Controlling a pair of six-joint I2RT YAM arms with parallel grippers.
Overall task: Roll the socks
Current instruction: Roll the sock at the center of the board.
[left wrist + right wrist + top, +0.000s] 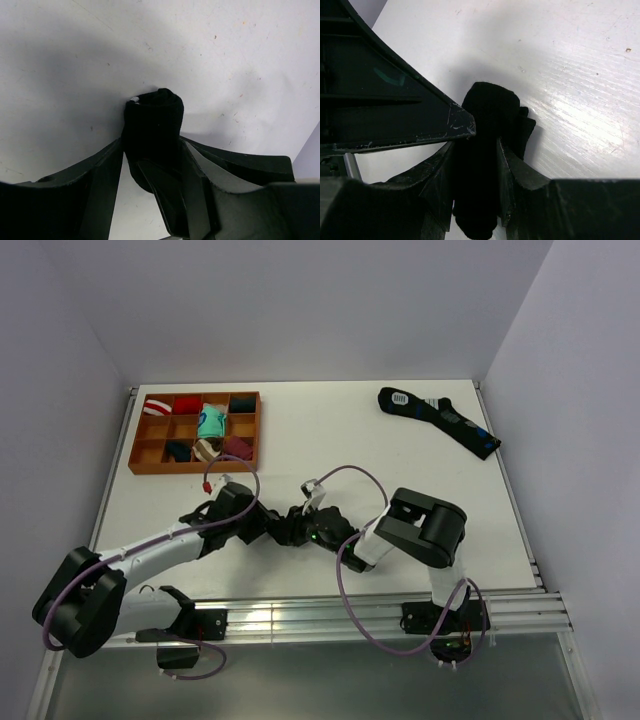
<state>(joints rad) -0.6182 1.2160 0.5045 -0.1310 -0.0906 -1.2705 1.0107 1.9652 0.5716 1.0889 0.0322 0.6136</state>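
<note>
The black sock (154, 125) lies on the white table (340, 440) near the front centre, where the two arms meet. It is reached from opposite sides. The left gripper (152, 147) is part open around it, with one finger (102, 172) at each flank. The right gripper (475, 150) clamps the same bundle, its fingers (516, 172) tight against the cloth.

The sock is a matte, fuzzy, compact wad with a rounded top that bulges past the fingertips. The fingers are dark, hard-edged plastic wedges. The tabletop is glossy, finely scratched and speckled.

In the right wrist view the left gripper's scuffed finger crosses in front of the sock's upper left. A brown compartmented tray (200, 394) of rolled socks sits far left. A flat dark sock with blue patches (440, 420) lies far right, well apart.
</note>
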